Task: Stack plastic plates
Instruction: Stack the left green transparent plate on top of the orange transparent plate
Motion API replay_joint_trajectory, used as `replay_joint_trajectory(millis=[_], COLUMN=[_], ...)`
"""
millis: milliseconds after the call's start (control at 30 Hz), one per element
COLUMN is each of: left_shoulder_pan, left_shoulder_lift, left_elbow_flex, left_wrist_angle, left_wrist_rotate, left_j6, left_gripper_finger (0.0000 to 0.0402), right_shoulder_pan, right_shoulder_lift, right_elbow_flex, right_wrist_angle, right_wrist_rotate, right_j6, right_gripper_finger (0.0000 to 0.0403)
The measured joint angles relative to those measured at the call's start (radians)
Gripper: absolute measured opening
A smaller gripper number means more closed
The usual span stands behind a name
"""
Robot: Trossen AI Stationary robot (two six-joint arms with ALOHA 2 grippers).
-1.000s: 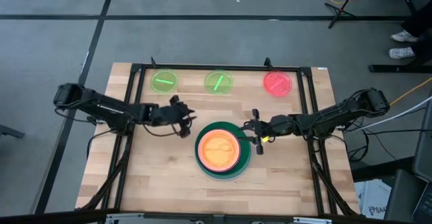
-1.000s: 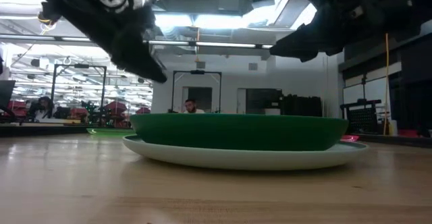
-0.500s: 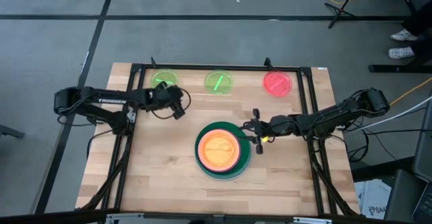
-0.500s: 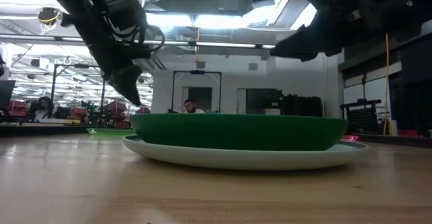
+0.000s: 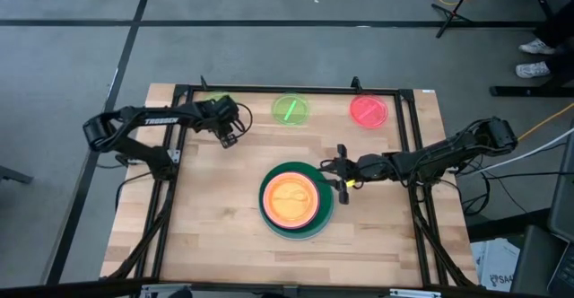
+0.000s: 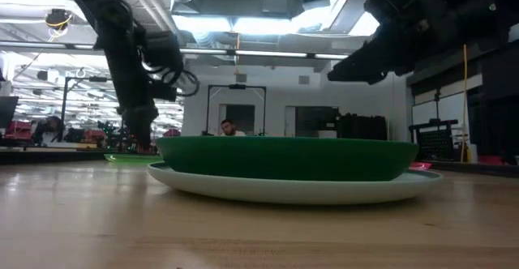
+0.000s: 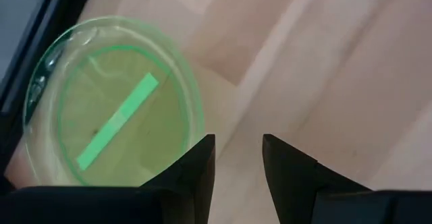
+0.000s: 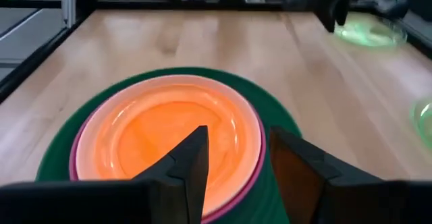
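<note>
A stack of plates (image 5: 291, 199) sits mid-table: orange on top (image 8: 169, 133), then peach and magenta rims, dark green (image 6: 284, 157) and a light plate (image 6: 292, 190) on the wood. My right gripper (image 8: 236, 160) is open, hovering at the stack's right edge (image 5: 339, 177). My left gripper (image 7: 238, 163) is open and points down over the near-right rim of the far-left lime-green plate (image 7: 115, 109), which it mostly hides in the high view (image 5: 212, 102). A second lime-green plate (image 5: 290, 109) and a red-pink plate (image 5: 369, 111) lie flat along the far edge.
A black frame rail (image 5: 287, 90) runs along the table's far edge just behind the three small plates, with side rails at left (image 5: 175, 154) and right (image 5: 414, 154). Bare wood lies in front of the stack (image 5: 287, 258). A person sits in the room beyond (image 6: 229, 128).
My left gripper has swung from beside the stack's left edge toward the table's far left corner, tipping to point down over the far-left lime-green plate. The right gripper and all plates have kept still.
</note>
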Motion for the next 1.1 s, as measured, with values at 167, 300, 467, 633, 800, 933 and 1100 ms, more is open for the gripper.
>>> replay_joint_trajectory(millis=[167, 300, 467, 633, 800, 933, 1100], left_shoulder_pan=[0.043, 0.061, 0.075, 0.101, 0.109, 0.109, 0.110], left_shoulder_lift=[0.031, 0.061, 0.100, 0.150, 0.176, 0.178, 0.180], left_elbow_flex=[0.001, 0.001, 0.001, 0.001, 0.002, 0.002, 0.001], left_wrist_angle=[0.039, 0.056, 0.089, 0.117, 0.129, 0.134, 0.135], left_wrist_rotate=[-0.006, -0.016, -0.063, -0.059, -0.080, -0.079, -0.072], left_j6=[0.068, 0.119, 0.159, 0.177, 0.177, 0.177, 0.199], left_gripper_finger=[0.0117, 0.0117, 0.0117, 0.0117, 0.0115, 0.0092, 0.0030], right_shoulder_pan=[0.000, 0.000, 0.000, 0.000, 0.000, 0.000, 0.000], right_shoulder_lift=[0.000, 0.000, 0.000, 0.000, 0.000, 0.000, 0.000], right_elbow_flex=[0.000, 0.000, 0.000, 0.000, 0.000, 0.000, 0.000], right_wrist_angle=[-0.046, -0.041, -0.035, -0.036, -0.036, -0.036, -0.036], right_wrist_rotate=[0.005, 0.008, 0.020, 0.034, 0.056, 0.096, 0.114], right_j6=[0.019, 0.023, 0.022, 0.014, -0.016, -0.022, -0.043], right_gripper_finger=[0.0147, 0.0147, 0.0147, 0.0147, 0.0147, 0.0147, 0.0147])
